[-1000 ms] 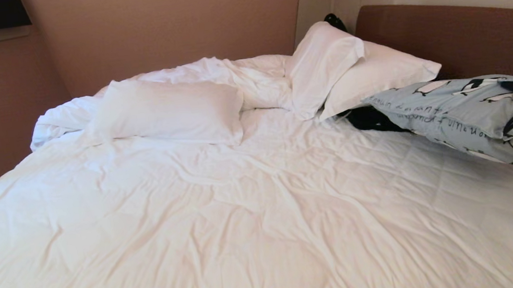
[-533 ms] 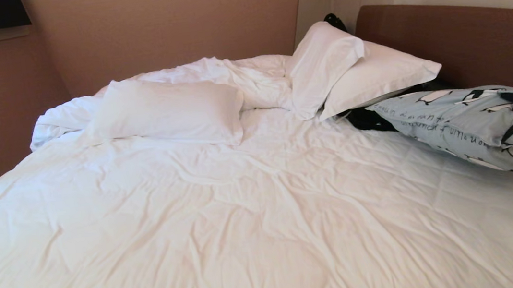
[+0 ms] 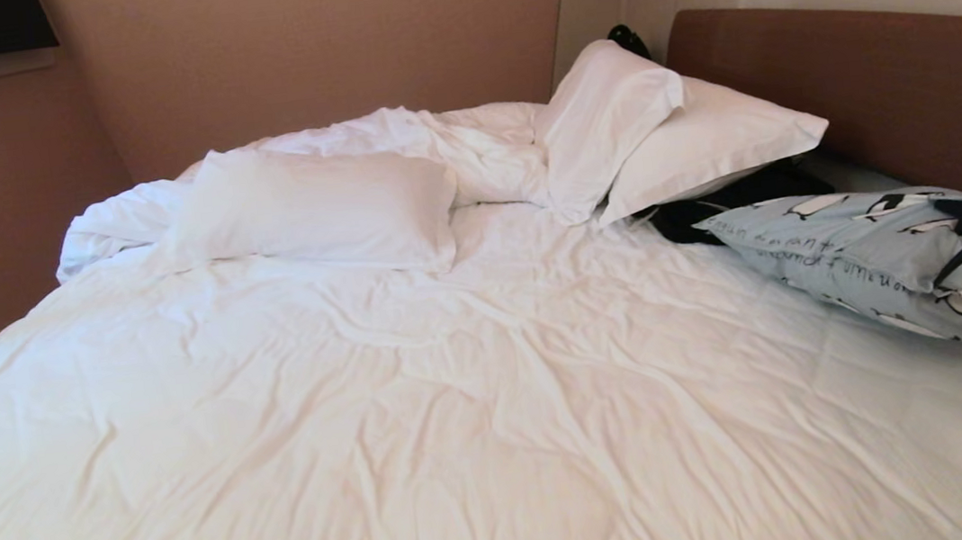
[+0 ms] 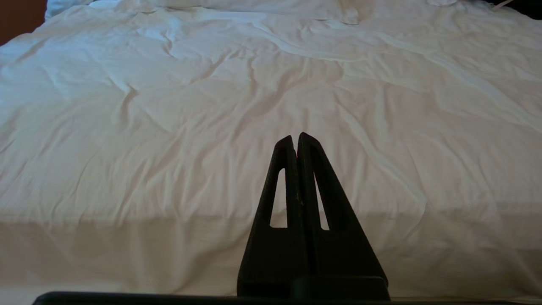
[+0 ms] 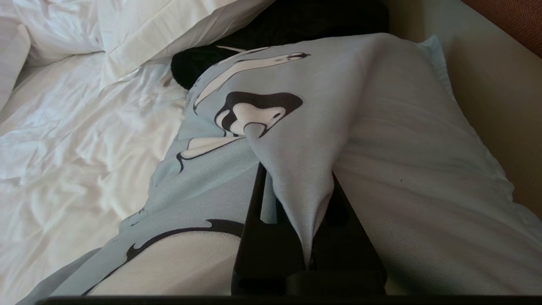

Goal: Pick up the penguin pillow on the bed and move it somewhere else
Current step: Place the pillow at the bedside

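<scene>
Penguin pillow (image 3: pixel 874 257) has sunk lower toward the bed (image 3: pixel 462 417), right end effector (image 5: pixel 296 199) clamped on its fabric; release looks near.

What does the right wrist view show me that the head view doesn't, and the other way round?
Only the right wrist view: the right tool shut on a pinched fold of the penguin pillow.
Only the head view: the whole bed, the separate white pillow on its left side, most of the brown headboard.
Both: the penguin pillow, a dark item by it, and the white pillow behind.
</scene>
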### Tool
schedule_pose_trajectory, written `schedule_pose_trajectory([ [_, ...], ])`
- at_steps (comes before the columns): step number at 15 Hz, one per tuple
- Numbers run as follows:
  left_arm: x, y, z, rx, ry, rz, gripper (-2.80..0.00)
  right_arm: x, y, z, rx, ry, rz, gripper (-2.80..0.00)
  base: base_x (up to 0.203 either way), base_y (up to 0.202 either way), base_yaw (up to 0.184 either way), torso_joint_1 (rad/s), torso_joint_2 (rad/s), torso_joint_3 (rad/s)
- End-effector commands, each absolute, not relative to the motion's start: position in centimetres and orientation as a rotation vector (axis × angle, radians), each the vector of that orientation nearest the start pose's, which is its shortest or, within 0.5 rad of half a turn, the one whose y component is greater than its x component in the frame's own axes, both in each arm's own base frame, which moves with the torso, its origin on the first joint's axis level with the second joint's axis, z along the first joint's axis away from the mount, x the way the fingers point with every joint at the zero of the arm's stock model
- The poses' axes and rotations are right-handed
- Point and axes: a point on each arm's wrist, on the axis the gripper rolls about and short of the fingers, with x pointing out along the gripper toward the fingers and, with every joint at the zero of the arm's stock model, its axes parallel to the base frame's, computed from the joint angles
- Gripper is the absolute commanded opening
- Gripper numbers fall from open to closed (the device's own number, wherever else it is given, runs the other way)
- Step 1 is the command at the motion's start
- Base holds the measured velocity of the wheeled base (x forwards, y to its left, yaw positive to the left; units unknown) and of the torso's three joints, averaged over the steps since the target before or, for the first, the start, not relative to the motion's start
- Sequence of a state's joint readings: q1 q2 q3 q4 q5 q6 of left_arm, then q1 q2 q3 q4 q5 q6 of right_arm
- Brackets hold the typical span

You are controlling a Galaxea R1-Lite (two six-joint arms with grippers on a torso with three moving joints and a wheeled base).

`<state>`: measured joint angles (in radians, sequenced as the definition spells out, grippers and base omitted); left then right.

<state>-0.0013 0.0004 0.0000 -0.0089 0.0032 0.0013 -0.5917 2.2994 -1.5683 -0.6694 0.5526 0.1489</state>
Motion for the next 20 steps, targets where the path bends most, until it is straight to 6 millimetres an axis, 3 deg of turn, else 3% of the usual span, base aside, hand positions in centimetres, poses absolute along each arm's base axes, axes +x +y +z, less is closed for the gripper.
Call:
schedule_pose_trajectory([
  [1,-2.3,0.0,7.6,0.002,-0.007,0.002,-2.80,41.1,-26.1,14.6,0.198,0.071,-0.048,-2.80,0.000,0.000,0.000,0.000,0.00,0.000],
  [5,-2.3,0.0,7.6,0.002,-0.009,0.003,-2.80,41.5,-26.1,15.0,0.218,0.108,-0.104,-2.80,0.000,0.000,0.000,0.000,0.00,0.000],
  [9,-2.3,0.0,7.6,0.002,-0.009,0.002,-2.80,42.0,-26.1,13.7,0.184,0.173,-0.120,-2.80,0.000,0.000,0.000,0.000,0.00,0.000],
  [14,-2.3,0.0,7.6,0.002,-0.009,0.002,-2.80,41.5,-25.8,13.7,0.134,0.233,-0.114,-2.80,0.000,0.000,0.000,0.000,0.00,0.000],
  [20,-2.3,0.0,7.6,0.002,-0.009,0.002,-2.80,39.8,-25.0,13.2,-0.046,0.355,-0.075,-2.80,0.000,0.000,0.000,0.000,0.00,0.000],
])
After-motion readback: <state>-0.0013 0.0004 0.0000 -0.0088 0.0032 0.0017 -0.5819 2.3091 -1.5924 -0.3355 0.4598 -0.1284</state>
